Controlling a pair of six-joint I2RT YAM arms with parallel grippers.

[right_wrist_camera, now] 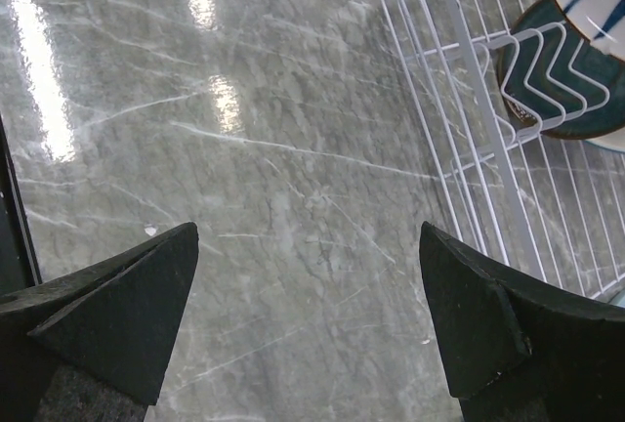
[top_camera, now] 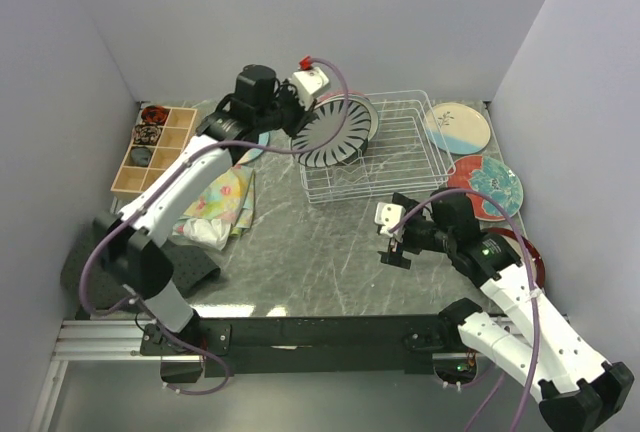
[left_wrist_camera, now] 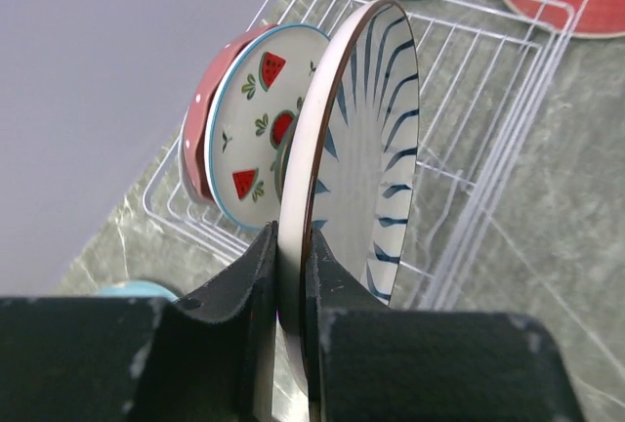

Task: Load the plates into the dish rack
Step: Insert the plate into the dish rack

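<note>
Left wrist view: my left gripper (left_wrist_camera: 291,271) is clamped on the rim of the navy-white striped plate (left_wrist_camera: 376,139). The plate stands on edge over the left end of the dish rack (left_wrist_camera: 508,80), just beside the watermelon-print plate (left_wrist_camera: 256,119). The pink dotted plate (left_wrist_camera: 198,134) is racked upright behind that one. My right gripper (right_wrist_camera: 308,334) hangs spread wide and empty above the grey table (right_wrist_camera: 244,148), near the rack's front wires.

I pinch only a thin strip of rim, so the striped plate could swivel or slide between my pads. I cannot tell whether its far edge sits between tines yet. If I let go too early, I judge it would tip flat or knock into the watermelon-print plate. If I push too far, I could shove both racked plates over
</note>
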